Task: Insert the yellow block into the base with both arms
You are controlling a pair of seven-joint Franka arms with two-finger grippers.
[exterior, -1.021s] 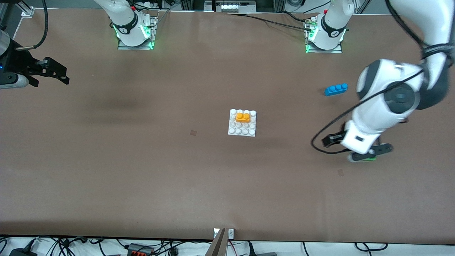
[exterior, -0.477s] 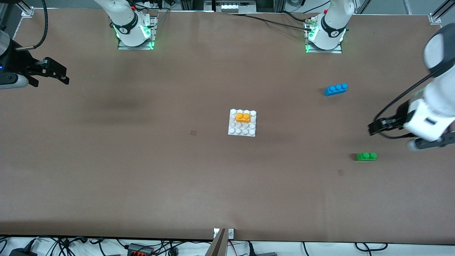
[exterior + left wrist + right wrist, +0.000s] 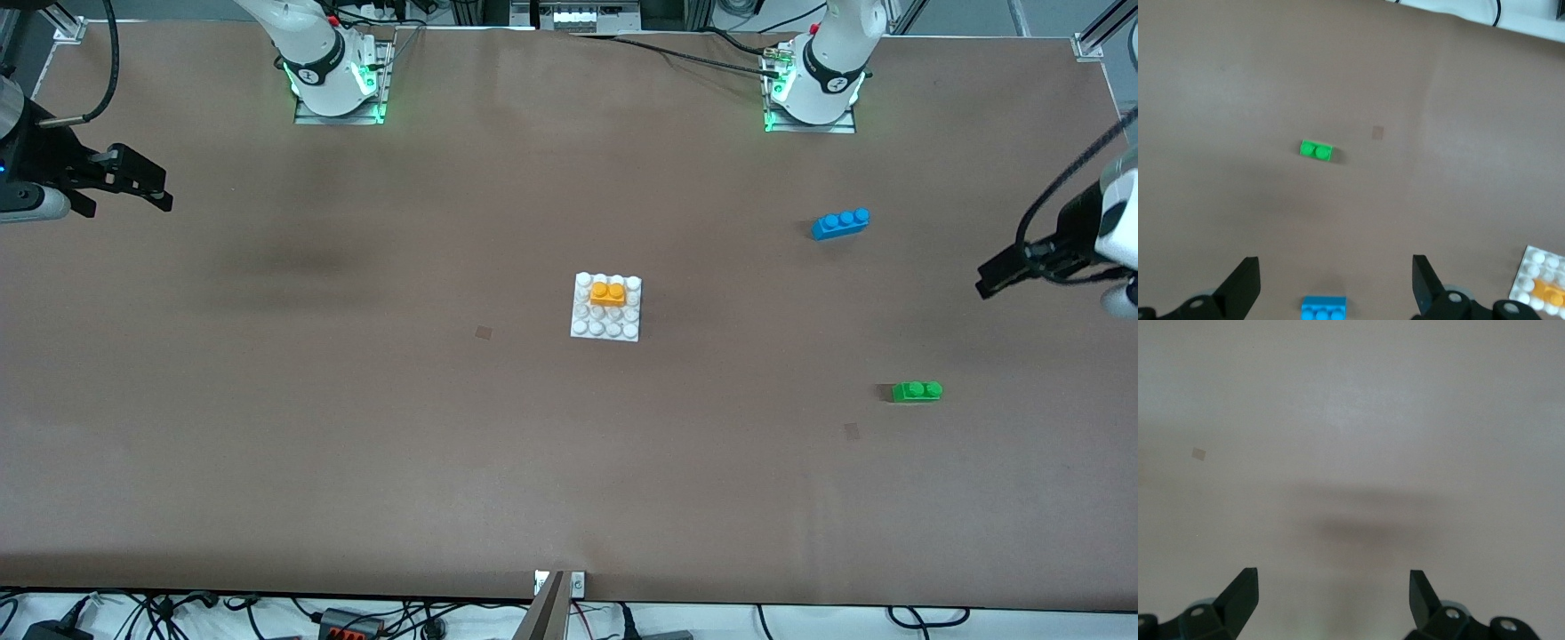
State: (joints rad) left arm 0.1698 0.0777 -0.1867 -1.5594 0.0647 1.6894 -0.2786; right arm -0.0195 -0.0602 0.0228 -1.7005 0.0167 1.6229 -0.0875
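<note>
yellow block [image 3: 608, 293] sits seated on the base [image 3: 582, 326] mid-table, at its 12 o'clock edge, so insert looks done; left gripper [image 3: 1331, 293] and right gripper [image 3: 1328, 597] both hang wide open and empty over the table ends, clear of it.

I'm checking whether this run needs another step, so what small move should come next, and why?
Probably none beyond parking: the yellow block already sits on the base, studs up. The left gripper is open over bare table at the left arm's end, holding nothing; the right gripper is open and empty at the right arm's end. I'd let the left arm settle and stop.
</note>
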